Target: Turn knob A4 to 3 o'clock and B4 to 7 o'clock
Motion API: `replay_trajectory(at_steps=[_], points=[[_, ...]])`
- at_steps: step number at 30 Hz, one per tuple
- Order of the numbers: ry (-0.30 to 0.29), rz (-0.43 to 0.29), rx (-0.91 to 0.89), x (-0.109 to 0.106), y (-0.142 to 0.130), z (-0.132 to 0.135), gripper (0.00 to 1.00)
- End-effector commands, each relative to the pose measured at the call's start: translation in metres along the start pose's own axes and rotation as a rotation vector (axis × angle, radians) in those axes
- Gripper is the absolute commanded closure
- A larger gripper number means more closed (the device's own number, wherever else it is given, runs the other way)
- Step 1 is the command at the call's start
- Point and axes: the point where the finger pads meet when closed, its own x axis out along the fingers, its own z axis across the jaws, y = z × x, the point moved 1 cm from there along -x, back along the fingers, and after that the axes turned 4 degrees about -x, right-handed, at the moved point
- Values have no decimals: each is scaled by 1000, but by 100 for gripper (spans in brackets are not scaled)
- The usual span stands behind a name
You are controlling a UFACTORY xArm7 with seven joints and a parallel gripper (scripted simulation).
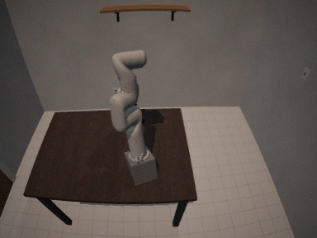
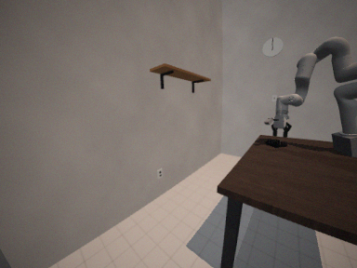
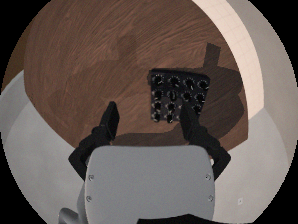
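Note:
The black knob box (image 3: 175, 73) (image 2: 276, 145) stands on the table. In the wrist view it is right of centre, its several rows of black knobs facing up, with pale marks around them. My gripper (image 3: 149, 109) (image 2: 280, 134) is open and empty, above the table. In the wrist view its right finger covers part of the box's lower right knobs. In the exterior view the fingers point down above the box. In the top view the arm hides the box and the gripper. The socket and printed names cannot be made out, and the knob lines are too small to read surely.
The dark wooden table (image 1: 82, 165) (image 2: 288, 186) (image 3: 75, 60) carries the arm's grey base block (image 1: 144, 172) (image 2: 344, 144). The box is near a table edge. A wooden shelf (image 1: 144, 8) (image 2: 186, 74) is on the wall. The arm casts shadows around the box.

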Motion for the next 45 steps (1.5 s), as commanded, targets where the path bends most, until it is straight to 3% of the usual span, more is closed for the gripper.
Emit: replay_trajectory(at_steps=[1,19,21,45], points=[[-21,-14,-2,-1,-5,8,0],[-45,-33,-9,-1,-14,18,0],[-79,-60,-20,-1,-27,31,0],[-100,-76,-27,-2,-35,40,0]])
